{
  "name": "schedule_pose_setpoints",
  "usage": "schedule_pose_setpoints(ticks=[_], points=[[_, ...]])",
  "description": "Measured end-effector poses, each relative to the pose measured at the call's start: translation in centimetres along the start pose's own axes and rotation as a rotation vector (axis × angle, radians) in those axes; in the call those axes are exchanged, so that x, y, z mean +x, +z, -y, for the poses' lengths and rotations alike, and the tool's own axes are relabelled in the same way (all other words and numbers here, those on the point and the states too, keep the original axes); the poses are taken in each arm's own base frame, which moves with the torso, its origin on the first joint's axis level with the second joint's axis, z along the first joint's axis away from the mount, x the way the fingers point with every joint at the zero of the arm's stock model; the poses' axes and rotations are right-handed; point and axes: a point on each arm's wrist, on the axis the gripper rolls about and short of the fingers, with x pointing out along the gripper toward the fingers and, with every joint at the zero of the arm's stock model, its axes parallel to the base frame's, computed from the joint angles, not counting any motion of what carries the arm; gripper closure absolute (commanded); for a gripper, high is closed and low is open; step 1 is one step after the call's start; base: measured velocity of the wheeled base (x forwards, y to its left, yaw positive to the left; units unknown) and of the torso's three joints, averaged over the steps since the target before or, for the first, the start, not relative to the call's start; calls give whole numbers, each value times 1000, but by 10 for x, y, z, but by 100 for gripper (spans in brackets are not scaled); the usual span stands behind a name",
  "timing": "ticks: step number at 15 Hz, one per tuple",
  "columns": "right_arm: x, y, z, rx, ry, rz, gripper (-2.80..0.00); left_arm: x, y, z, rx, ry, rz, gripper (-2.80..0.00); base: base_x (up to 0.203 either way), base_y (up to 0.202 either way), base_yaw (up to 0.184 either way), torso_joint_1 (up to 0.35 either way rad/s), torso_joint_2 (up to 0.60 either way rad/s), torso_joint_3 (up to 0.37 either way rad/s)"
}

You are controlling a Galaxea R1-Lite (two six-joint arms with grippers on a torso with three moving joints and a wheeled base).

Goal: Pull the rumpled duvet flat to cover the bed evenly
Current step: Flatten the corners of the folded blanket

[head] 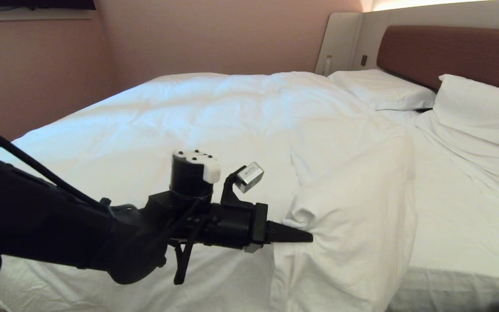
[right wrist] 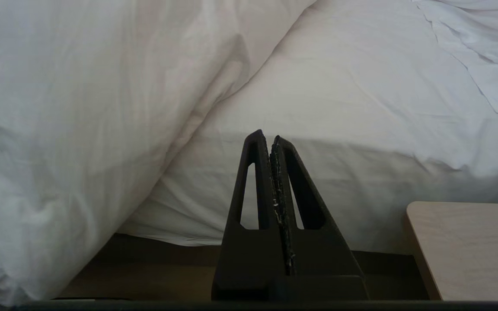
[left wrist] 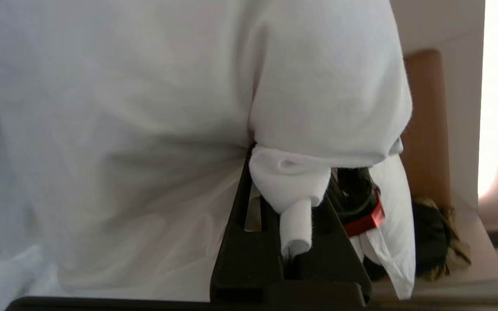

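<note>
While my left gripper (head: 308, 237) reaches from the near left toward the right, level above the near side of the bed (head: 457, 242), its fingers are pinching a corner of the duvet (head: 215, 117); in the left wrist view a small roll of the white cloth (left wrist: 294, 224) sticks out between the two black fingers (left wrist: 240, 250), and the rest of the quilt bulges just beyond them. The duvet lies over the left and middle part of the bed, from the far edge to the near edge, puffy and wrinkled; the corner that I hold is a thick folded lump at the near side, and part of it hangs down over the edge of the mattress. To the right of this lump the sheet (head: 448, 208) is bare, up to the two pillows (head: 383, 89) at the far right, which lie against the brown headboard (head: 448, 52); the nearer pillow (head: 483, 117) lies tilted, with its cover loose and creased.

My right gripper (right wrist: 273, 142) does not show in the head view; in its own wrist view the fingers are pressed together with nothing between them, and they point at the side of the mattress, low, close to the hanging fold of the duvet; a corner of a light wooden surface (right wrist: 465, 246) is beside it.
</note>
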Motion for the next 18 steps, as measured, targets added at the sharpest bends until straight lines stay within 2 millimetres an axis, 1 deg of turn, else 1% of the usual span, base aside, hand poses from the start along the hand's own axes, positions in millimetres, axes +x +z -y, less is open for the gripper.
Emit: schedule_pose_setpoints(ticks=[5, 7, 9, 14, 15, 16, 18], points=[[0, 0, 0, 0, 0, 0, 0, 35, -29, 26, 21, -67, -117, 0, 0, 0, 0, 0, 0, 0], [0, 0, 0, 0, 0, 0, 0, 44, -37, 32, 27, -87, -151, 0, 0, 0, 0, 0, 0, 0], [0, 0, 0, 0, 0, 0, 0, 48, -41, 33, 28, -93, -169, 0, 0, 0, 0, 0, 0, 0], [0, 0, 0, 0, 0, 0, 0, 62, -51, 25, 2, -89, -212, 0, 0, 0, 0, 0, 0, 0], [0, 0, 0, 0, 0, 0, 0, 64, -52, 24, 0, -89, -216, -68, 0, 0, 0, 0, 0, 0], [0, 0, 0, 0, 0, 0, 0, 65, -52, 24, 0, -91, -220, -280, 0, 0, 0, 0, 0, 0], [0, 0, 0, 0, 0, 0, 0, 69, -55, 25, 8, -95, -229, -280, 0, 0, 0, 0, 0, 0]])
